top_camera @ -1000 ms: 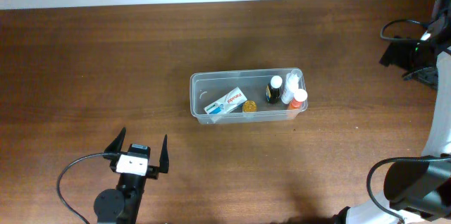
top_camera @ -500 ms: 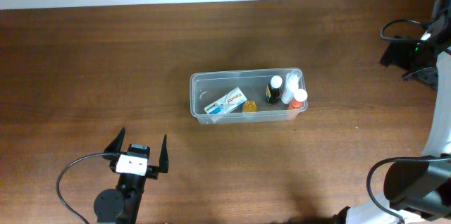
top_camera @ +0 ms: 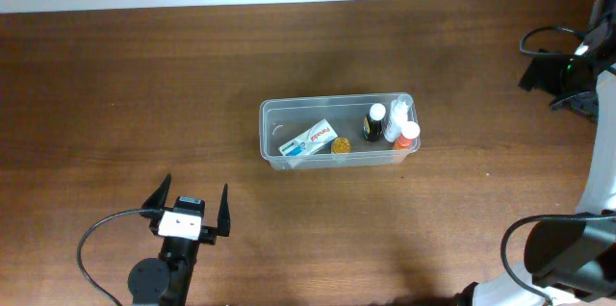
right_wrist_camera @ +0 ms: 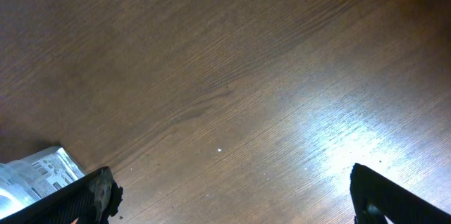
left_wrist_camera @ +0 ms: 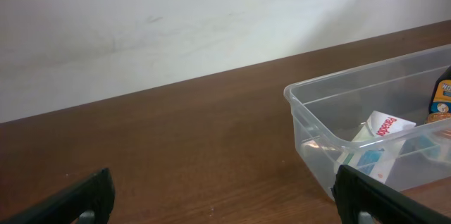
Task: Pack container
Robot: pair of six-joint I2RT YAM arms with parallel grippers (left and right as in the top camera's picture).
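Observation:
The clear plastic container [top_camera: 272, 112] sits at the table's middle. Inside it lie a white and blue box [top_camera: 308, 140], a small gold-capped item [top_camera: 341, 146], a dark bottle with a white cap [top_camera: 372, 122], a white bottle [top_camera: 396, 118] and an orange bottle with a white cap [top_camera: 408, 135]. The container's left end [left_wrist_camera: 310, 129] with the box [left_wrist_camera: 380, 136] shows in the left wrist view. My left gripper [top_camera: 190, 208] is open and empty near the front left, well apart from the container. My right gripper [right_wrist_camera: 232, 196] is open over bare wood, far right.
Black cables and arm hardware [top_camera: 553, 70] lie at the far right edge. A white wall [left_wrist_camera: 176, 20] backs the table. The clear container's corner [right_wrist_camera: 35, 171] shows at the left of the right wrist view.

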